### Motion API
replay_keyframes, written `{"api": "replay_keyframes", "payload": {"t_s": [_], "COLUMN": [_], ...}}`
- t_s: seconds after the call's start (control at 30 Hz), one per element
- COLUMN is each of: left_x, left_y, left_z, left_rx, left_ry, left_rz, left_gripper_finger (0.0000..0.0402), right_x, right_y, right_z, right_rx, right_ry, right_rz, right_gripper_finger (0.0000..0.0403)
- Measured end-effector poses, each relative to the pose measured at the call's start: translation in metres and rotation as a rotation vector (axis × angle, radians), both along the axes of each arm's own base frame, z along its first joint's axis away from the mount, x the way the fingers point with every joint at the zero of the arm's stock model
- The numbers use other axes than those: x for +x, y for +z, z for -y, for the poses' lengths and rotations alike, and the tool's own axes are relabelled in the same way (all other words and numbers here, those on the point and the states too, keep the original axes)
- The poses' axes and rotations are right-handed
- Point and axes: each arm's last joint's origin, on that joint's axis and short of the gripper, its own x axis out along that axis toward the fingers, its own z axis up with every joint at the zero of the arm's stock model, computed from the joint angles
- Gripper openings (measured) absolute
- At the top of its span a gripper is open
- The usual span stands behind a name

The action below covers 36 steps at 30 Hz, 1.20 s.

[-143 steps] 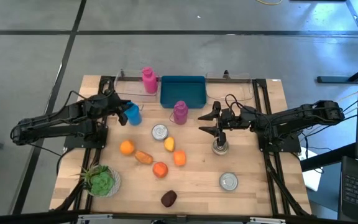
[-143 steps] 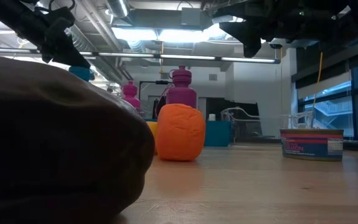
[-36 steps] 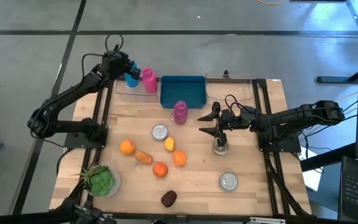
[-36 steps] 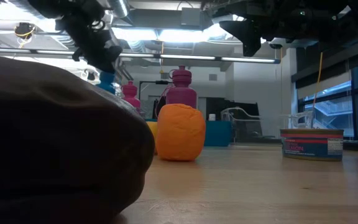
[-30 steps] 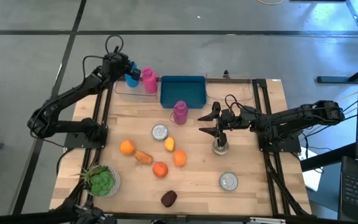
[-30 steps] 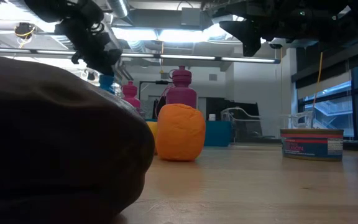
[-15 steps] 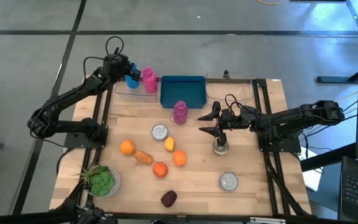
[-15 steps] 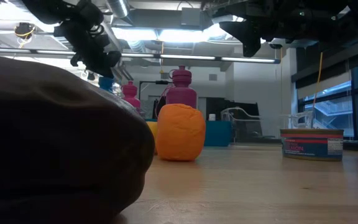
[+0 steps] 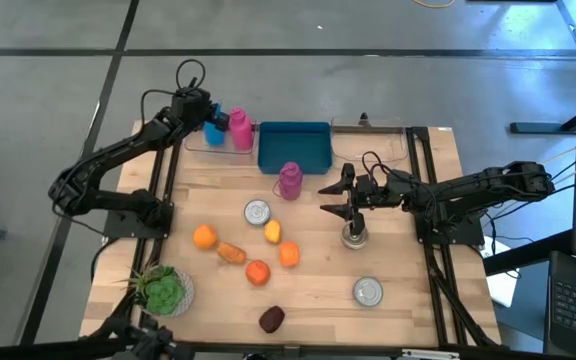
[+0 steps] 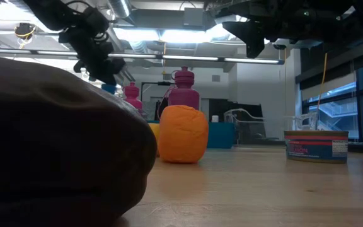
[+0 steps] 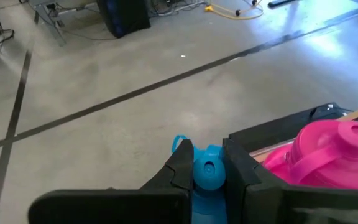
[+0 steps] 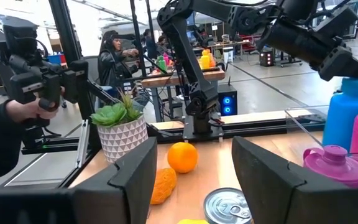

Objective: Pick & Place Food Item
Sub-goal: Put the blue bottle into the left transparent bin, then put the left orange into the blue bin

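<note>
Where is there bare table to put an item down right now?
Free: the strip between the right-hand can and the table's right edge, and the front edge between the potted succulent and the dark food item. Crowded: the middle, around the orange foods and purple bottle.

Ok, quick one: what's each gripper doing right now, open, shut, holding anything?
Left gripper: shut on the blue bottle, beside the pink bottle at the table's back edge.
Right gripper: open, holding nothing, mid-table.

Orange [image 12: 182, 157], tin can [image 12: 227, 206], potted succulent [image 12: 122, 133], perhaps people behind
</note>
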Motion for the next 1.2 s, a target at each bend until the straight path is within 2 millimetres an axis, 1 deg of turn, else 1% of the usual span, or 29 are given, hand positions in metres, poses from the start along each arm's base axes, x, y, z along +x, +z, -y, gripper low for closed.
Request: {"api": "replay_keyframes", "payload": {"t_s": [0.27,0.53,0.87,1.07,1.2], "left_x": [0.0006,0.0005,-0.0004,0.0002,0.0019], "left_y": [-0.0004,-0.0004,-0.0003,0.0004,0.0037], "left_z": [-0.001,-0.001,-0.0013,-0.0014,-0.0016], "left_rx": [0.002,0.003,0.011,0.019,0.038], "left_ry": [0.0,0.002,0.03,0.012,-0.035], "left_rz": [0.002,0.002,-0.012,-0.018,0.016], "left_gripper_finger": [0.0032,0.0075,0.0108,0.0132,0.0153], "right_x": [-0.0001,-0.0001,-0.0001,-0.0001,-0.0001], "right_y": [0.0,0.0,0.0,0.0,0.0], "right_z": [-0.0007,-0.0006,-0.0006,-0.0006,-0.0006], "right_rx": [-0.001,-0.001,-0.001,-0.001,-0.001], "right_ry": [0.023,0.022,0.022,0.022,0.022], "right_rz": [0.0,0.0,0.0,0.0,0.0], "right_gripper_finger": [0.0207,0.0207,0.0207,0.0207,0.0207]}}
